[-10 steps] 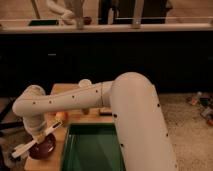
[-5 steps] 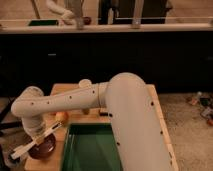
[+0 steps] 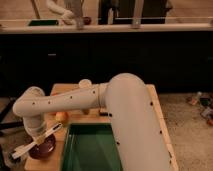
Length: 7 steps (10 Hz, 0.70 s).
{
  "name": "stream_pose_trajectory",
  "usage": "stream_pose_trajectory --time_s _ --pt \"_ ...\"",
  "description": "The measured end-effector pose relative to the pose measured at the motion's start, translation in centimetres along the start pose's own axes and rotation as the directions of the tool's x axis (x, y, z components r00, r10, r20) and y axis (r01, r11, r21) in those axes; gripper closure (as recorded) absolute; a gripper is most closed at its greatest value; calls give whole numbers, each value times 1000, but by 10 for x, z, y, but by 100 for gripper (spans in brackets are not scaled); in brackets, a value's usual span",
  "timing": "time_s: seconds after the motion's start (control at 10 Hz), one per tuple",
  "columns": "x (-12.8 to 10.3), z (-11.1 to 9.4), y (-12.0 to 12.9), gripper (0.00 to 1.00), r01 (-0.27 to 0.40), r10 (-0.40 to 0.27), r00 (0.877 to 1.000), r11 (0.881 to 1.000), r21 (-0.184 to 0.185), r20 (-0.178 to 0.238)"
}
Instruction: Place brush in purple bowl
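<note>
The white brush [image 3: 37, 142] lies slanted, its bristled head up right near the gripper and its handle running down left past the table edge. It is over the dark purple bowl [image 3: 44, 148], which sits at the table's front left corner. My gripper [image 3: 42, 136] is at the end of the white arm [image 3: 65, 102], directly above the bowl and at the brush's middle. The bowl's far rim is hidden behind the gripper.
A green bin [image 3: 92, 149] stands right of the bowl at the table's front. An orange object [image 3: 61, 116] sits just behind the bowl. A small white cup [image 3: 85, 83] stands at the back of the wooden table [image 3: 157, 112]. A dark counter runs behind.
The arm has shifted slightly and the brush has tilted a little over the bowl; its position above the bowl is nearly unchanged.
</note>
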Motion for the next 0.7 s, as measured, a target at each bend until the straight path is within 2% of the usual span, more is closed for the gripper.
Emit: stream_pose_trajectory --time_s 0.7 --pt "0 0 0 84 0 0 1000 1000 0 0"
